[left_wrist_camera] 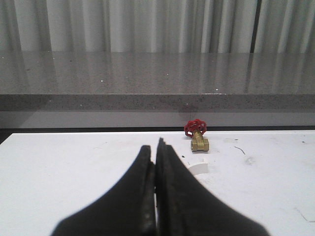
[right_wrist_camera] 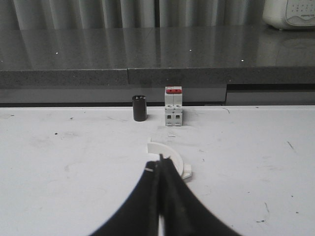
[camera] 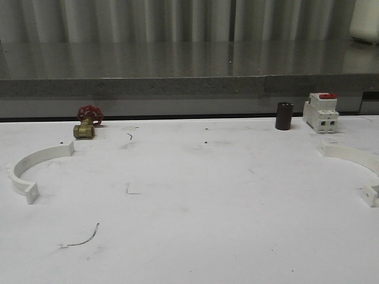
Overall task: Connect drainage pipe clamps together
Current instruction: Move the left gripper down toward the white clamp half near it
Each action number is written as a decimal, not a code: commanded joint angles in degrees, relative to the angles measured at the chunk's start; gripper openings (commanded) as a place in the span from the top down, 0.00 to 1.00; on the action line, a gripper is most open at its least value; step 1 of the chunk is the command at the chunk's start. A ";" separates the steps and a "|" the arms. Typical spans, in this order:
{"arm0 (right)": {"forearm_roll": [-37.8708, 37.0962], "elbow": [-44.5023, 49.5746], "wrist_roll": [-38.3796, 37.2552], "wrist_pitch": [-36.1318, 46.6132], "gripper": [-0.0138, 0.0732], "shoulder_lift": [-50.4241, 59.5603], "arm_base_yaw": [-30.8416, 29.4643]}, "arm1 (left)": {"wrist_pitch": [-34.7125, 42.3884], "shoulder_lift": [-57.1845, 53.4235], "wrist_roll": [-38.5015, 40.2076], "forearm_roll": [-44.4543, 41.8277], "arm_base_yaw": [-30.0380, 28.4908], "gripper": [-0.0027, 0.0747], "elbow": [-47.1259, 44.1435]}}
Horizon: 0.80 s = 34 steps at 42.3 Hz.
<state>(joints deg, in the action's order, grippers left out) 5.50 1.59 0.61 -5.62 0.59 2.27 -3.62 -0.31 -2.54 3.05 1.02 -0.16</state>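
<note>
Two white half-ring drainage pipe clamps lie flat on the white table, far apart. One clamp [camera: 32,168] is at the left edge, its open side facing right; a tab end of it [left_wrist_camera: 198,166] peeks out beside my left gripper [left_wrist_camera: 155,147], which is shut and holds nothing. The other clamp [camera: 355,163] lies at the right edge, partly cut off by the frame. In the right wrist view this clamp [right_wrist_camera: 170,152] sits just beyond my right gripper [right_wrist_camera: 160,162], also shut and empty, its black fingers hiding part of the ring.
A brass valve with a red handwheel [camera: 87,123] stands at the back left. A dark cylinder [camera: 284,116] and a white breaker with a red top [camera: 320,112] stand at the back right. A grey stone ledge [camera: 189,77] runs behind the table [camera: 195,207].
</note>
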 commanded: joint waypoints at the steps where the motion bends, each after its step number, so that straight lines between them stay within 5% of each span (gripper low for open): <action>1: -0.17 -0.27 0.52 4.41 0.92 0.94 -0.35 | 4.71 -0.60 0.01 0.12 0.34 0.99 -1.39; 34: 0.36 -3.59 0.46 8.05 0.92 0.94 -0.35 | 9.00 -0.49 0.01 0.39 0.34 0.99 1.93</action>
<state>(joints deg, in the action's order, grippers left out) 5.50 1.45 0.61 -2.78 0.59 2.27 -0.45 -0.31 -2.54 3.05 1.02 -0.06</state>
